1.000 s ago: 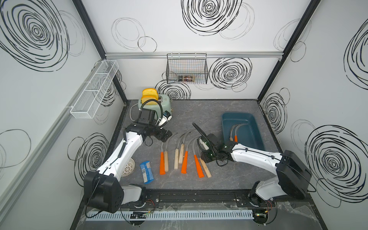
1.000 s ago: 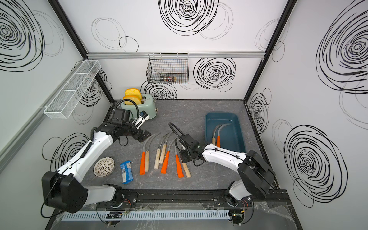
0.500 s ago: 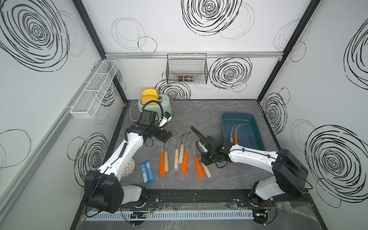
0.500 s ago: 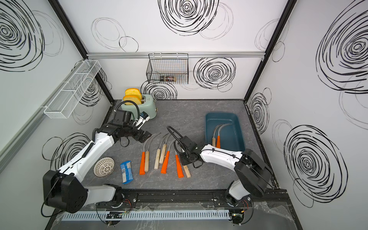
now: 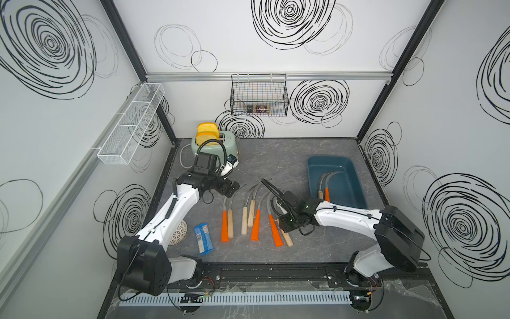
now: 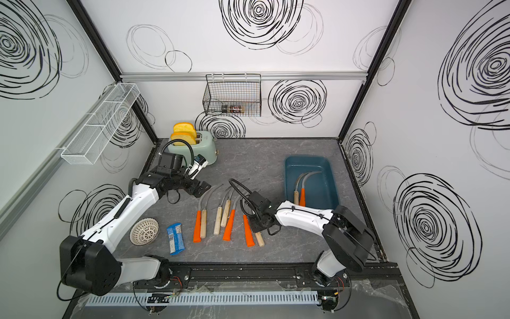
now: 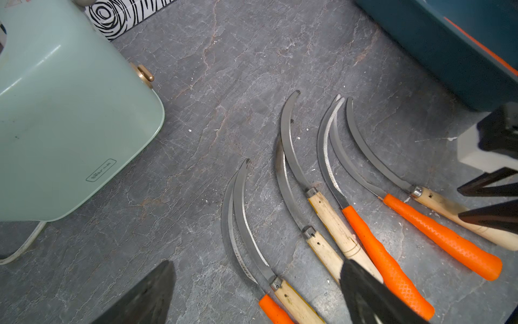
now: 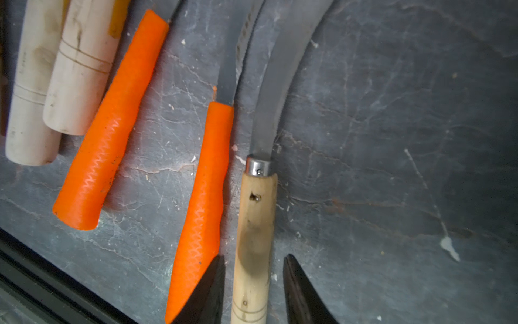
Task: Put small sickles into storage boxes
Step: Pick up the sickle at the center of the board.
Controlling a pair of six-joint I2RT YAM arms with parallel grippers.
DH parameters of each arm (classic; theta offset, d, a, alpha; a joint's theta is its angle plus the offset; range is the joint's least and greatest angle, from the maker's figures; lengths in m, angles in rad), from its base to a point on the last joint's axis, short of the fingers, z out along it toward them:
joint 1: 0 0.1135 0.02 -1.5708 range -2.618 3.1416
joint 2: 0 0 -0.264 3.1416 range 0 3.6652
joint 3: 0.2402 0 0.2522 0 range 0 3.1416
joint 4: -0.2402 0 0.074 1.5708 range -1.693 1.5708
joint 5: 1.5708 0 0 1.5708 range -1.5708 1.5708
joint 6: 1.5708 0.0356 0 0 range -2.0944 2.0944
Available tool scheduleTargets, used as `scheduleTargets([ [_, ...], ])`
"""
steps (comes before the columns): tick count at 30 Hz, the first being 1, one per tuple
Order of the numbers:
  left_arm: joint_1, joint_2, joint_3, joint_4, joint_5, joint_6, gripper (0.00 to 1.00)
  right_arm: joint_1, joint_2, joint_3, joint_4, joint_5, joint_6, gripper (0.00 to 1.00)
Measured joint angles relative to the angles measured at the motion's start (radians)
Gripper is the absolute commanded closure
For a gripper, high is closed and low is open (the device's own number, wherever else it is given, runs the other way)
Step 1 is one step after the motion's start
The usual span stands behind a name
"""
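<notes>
The right gripper (image 8: 253, 255) is now shifted onto the wooden-handled sickle (image 8: 256, 202) on the tabletop (image 5: 276, 154), jaws eased slightly apart astride its handle, nothing clamped. A grasp, then a carry to the storage box (image 5: 353, 193), where two sickles (image 5: 327, 193) lie, is judged next.

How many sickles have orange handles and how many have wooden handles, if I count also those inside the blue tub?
Orange-handled sickles: 4 (3 on the table, 1 in the tub)
Wooden-handled sickles: 5 (4 on the table, 1 in the tub)
Total: 9
</notes>
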Motion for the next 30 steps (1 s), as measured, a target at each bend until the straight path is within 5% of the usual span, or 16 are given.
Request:
scheduleTargets([
  [30, 0.003, -0.024, 0.044, -0.013, 0.009, -0.041, 0.04, 0.042, 0.137, 0.101, -0.100, 0.069, 0.026, 0.60],
])
